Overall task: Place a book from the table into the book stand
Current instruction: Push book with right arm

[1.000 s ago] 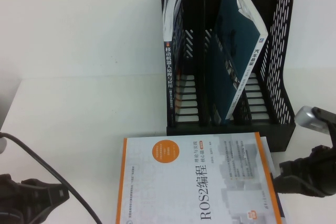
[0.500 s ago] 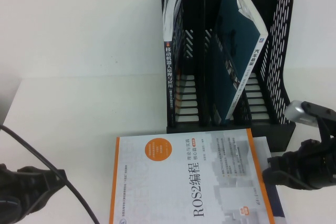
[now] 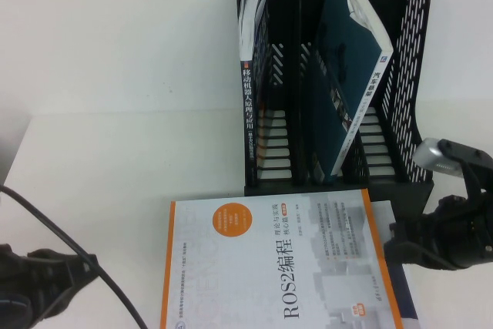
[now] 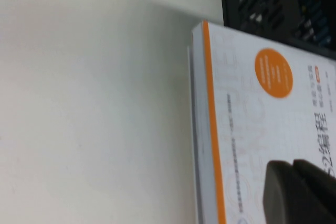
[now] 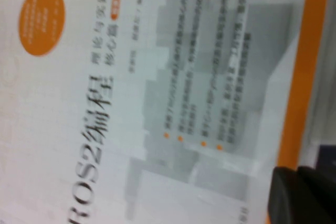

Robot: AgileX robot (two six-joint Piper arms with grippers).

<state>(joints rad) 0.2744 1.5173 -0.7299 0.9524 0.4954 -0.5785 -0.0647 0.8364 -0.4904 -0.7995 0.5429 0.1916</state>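
Observation:
A white book with orange edges (image 3: 277, 260) lies flat on the table in front of the black book stand (image 3: 420, 90). It also fills the right wrist view (image 5: 131, 103) and shows in the left wrist view (image 4: 262, 108). My right gripper (image 3: 394, 240) is at the book's right orange edge, its fingers together, their tips (image 5: 286, 198) over that edge. My left gripper (image 3: 77, 267) is raised at the front left, apart from the book, with its fingers together (image 4: 294, 182).
The stand has three slots. The left slot holds a dark-spined book (image 3: 250, 90). A teal book (image 3: 350, 67) leans across the middle and right slots. A black cable (image 3: 92, 267) runs over the left arm. White table lies to the left of the stand.
My right gripper has moved left and slightly away from me, and the white book has shifted left with it. My left arm has shifted slightly.

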